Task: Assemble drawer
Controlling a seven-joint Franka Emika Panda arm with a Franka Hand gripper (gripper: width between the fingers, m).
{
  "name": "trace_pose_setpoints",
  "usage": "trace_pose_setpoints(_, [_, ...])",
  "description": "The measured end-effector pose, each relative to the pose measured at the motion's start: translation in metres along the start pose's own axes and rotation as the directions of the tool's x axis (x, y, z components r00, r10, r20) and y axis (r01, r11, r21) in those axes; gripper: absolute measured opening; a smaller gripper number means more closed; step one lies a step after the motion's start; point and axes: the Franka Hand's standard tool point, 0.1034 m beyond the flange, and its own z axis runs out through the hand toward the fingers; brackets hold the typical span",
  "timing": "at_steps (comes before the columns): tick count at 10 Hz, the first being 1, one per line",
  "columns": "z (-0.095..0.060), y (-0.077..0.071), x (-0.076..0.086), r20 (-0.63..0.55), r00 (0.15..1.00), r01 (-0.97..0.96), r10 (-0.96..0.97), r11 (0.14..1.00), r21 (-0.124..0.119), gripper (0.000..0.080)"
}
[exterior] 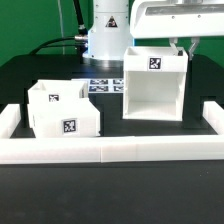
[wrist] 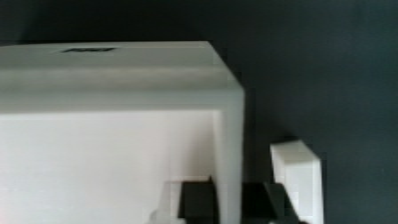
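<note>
On the black table, low white bars ran along the exterior view's left, front and right. Inside them, toward the exterior view's left, two trays stood touching: the rear tray sat behind and partly hidden by the front tray, which showed a square tag on its near face. Both were upright with their open tops up. Between the trays and the shell, farther back, the marker board lay flat in front of the arm's base. The shell stood well apart from the trays, toward the exterior view's right, its open top up and a tag on its inner back wall. The gripper came down over the shell's right wall. In the wrist view the dark fingers sat on either side of that thin wall, so the gripper looked clamped on the shell, which rested on the table
</note>
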Motion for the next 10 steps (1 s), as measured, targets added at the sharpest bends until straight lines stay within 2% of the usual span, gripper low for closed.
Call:
trace_pose_setpoints(2, [0.000, 0.000, 0.029, -0.024, 1.000, -0.015, 0.015, 1.000, 0.012, 0.0038])
trace_pose_setpoints(7, [0.000, -0.006, 0.080, -0.068, 0.995, -0.064, 0.066, 0.997, 0.035, 0.0038])
trace_pose_setpoints(9, [-0.001, -0.008, 0.092, -0.074, 0.995, -0.059, 0.062, 0.998, 0.038, 0.0038])
trace_pose_setpoints(10, [-0.001, -0.009, 0.092, -0.074, 0.993, -0.086, 0.089, 0.995, 0.042, 0.0038])
